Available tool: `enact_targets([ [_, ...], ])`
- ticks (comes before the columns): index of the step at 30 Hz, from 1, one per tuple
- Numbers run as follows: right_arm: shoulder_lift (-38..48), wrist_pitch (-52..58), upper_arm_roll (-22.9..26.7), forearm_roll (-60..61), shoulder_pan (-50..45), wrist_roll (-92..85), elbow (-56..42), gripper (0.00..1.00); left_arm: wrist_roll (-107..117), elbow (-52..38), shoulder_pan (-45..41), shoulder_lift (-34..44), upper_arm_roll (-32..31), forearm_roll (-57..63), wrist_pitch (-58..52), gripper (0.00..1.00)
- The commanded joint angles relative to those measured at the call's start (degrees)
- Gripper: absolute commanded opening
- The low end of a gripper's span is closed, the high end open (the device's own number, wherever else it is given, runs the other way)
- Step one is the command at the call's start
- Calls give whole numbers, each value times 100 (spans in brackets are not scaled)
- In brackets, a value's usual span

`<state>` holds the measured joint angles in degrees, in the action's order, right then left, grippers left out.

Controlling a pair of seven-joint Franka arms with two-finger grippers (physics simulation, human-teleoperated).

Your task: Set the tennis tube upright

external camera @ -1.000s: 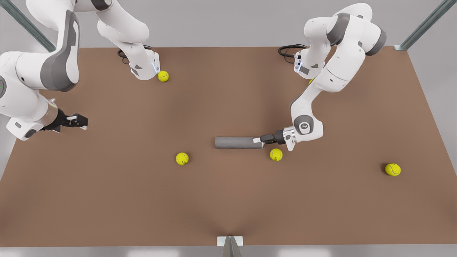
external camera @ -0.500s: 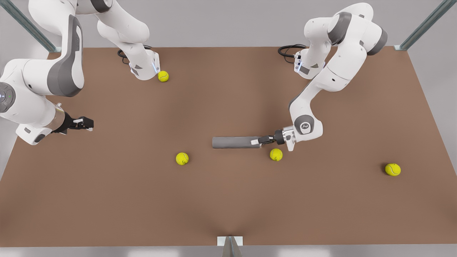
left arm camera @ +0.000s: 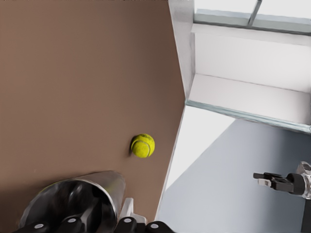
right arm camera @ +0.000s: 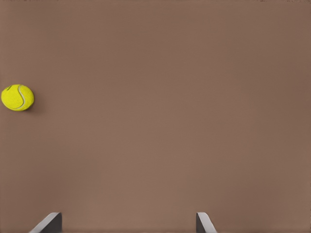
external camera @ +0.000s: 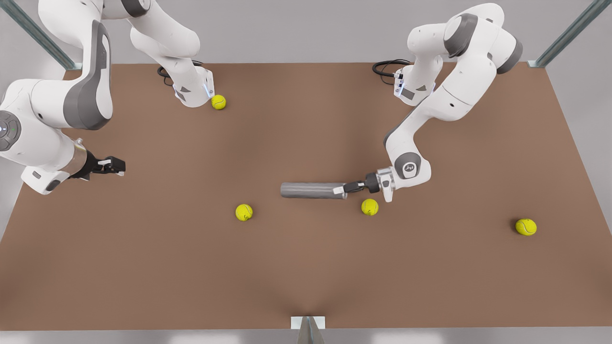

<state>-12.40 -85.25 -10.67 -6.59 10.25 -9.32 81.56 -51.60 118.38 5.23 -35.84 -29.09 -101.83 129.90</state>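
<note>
Grey metal, the tennis tube (external camera: 310,189) lies on its side mid-desk (external camera: 306,267), its open end by the front view's right. The left tool (external camera: 340,190) pinches that rim, one finger (left arm camera: 82,213) inside. A tennis ball (external camera: 369,207) sits just beside it. The right tool (external camera: 114,166) hovers wide open over the desk's edge at the front view's left, holding nothing

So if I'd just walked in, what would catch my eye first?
Probably the grey tennis tube lying on its side mid-table, with the left gripper poking into its open end. Bright yellow tennis balls dot the brown table, one just beside that gripper. The right gripper waits open at the front view's left.
</note>
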Motion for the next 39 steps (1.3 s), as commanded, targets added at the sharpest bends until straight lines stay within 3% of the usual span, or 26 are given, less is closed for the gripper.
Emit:
enact_targets([
  [1,0,0,-5,0,3,0,0,100,0,1,4,7,0,-47,0,21],
  [21,0,-26,-5,0,12,0,0,100,492,-105,250,130,-211,-417,-17,21],
  [39,-35,-26,-5,0,3,0,0,100,3612,-166,338,1395,-176,1517,88,21],
])
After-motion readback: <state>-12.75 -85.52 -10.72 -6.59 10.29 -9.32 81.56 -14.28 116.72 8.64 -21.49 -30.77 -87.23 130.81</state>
